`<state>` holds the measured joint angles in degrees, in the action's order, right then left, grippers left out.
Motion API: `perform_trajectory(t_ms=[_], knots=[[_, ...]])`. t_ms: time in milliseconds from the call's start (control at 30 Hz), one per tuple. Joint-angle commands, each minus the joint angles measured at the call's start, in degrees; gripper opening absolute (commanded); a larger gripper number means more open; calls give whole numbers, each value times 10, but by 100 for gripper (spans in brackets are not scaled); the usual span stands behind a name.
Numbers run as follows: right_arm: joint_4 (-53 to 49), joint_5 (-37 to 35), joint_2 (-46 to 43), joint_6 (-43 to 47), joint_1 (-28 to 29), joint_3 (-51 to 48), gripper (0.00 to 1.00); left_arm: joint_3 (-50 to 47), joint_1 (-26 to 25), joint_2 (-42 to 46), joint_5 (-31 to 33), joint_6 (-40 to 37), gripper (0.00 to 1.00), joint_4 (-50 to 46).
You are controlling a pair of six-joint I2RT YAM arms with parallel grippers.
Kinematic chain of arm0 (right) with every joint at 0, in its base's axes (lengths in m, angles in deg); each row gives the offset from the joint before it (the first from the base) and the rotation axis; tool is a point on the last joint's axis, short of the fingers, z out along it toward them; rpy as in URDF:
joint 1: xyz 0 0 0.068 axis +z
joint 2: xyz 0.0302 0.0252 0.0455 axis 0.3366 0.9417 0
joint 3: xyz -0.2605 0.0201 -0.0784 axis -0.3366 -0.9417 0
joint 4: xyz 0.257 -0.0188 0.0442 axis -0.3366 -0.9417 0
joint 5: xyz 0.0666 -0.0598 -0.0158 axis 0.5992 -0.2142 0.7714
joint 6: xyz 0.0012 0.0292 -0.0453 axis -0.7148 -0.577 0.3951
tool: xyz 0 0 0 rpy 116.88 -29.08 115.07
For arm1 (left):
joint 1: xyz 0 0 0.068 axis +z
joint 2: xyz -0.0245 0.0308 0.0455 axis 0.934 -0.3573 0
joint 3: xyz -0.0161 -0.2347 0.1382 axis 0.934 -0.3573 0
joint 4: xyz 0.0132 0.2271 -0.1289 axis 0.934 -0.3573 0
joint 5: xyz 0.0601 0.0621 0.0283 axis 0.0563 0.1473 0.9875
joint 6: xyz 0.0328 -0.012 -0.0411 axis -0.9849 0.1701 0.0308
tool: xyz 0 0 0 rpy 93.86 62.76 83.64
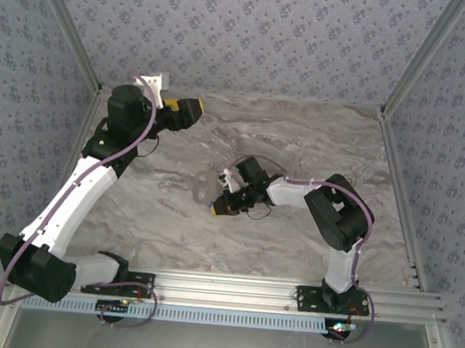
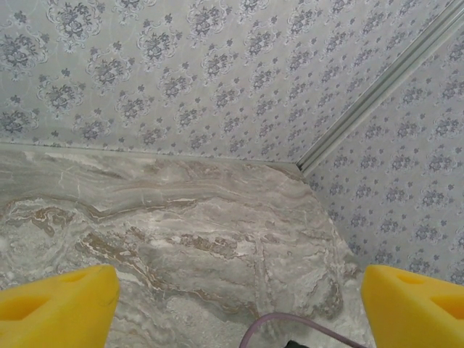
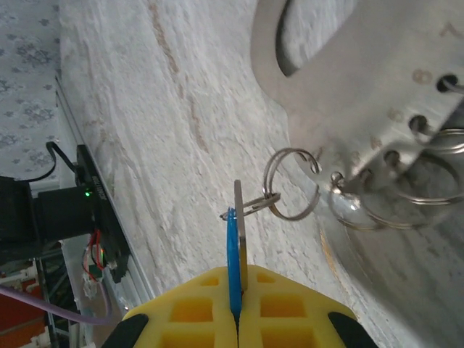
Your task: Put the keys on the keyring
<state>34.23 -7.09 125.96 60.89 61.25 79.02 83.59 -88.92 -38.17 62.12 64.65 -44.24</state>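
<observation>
We see the marble table first, closed in by patterned walls. The left arm runs up the table's left edge, and the left gripper hangs above the far left corner. Its yellow pads stand wide apart with nothing between them.

The right arm folds in from the near right, bringing the right gripper close to the middle of the table. Its jaws are pressed together on the key, which stands edge-on with the blue head between the pads and the pale blade alongside it.

The keyring lies flat on the marble just beyond the right gripper, a pale metal plate with a row of numbered holes carrying wire loops. A small split ring hangs from the key and reaches the plate's edge. We cannot tell whether it passes through a hole.
</observation>
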Motion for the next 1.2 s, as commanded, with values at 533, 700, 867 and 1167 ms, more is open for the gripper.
perform_trajectory(t_ms=[533,700,867,1167], knots=[[-93,-79,-280,-28,-5,-116,74,-30,16,53,18,-21,87,-7],[-230,-140,-378,33,-91,-46,100,-68,15,93,121,-47,90,-8],[-284,-275,-424,73,-180,5,100,-181,15,155,264,-109,98,71],[-76,-572,-496,110,-314,-171,100,-393,24,203,426,-267,98,164]])
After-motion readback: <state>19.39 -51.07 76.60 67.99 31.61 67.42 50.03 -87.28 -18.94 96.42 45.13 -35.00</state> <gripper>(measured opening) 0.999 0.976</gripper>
